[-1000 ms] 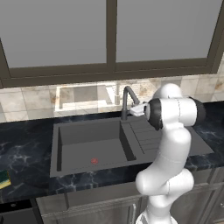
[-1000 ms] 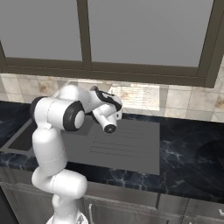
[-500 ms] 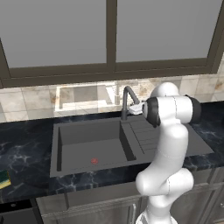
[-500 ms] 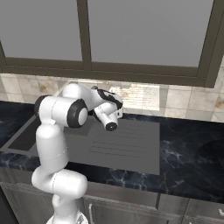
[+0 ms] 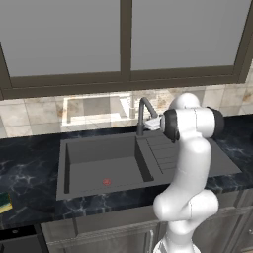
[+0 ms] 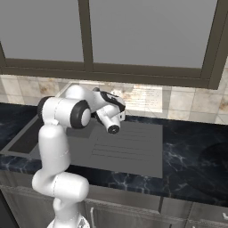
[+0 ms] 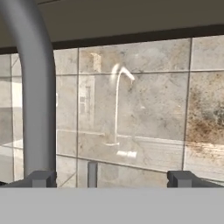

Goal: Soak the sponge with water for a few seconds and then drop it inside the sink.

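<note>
- Gripper: jaws spread apart, empty, facing the tiled wall; faucet at 9 o'clock.
- Sponge: on the counter, 8 o'clock of the sink.
- No legible writing.
- Versus half a second earlier: arm nearly unchanged.

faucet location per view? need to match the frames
Left base view: faucet stands centre, behind the sink, just left of the arm's hand.
Right base view: I cannot make it out; the arm covers that spot.
Hand view: its grey pipe runs up the left side.
Shared landmark: the tiled wall.
</note>
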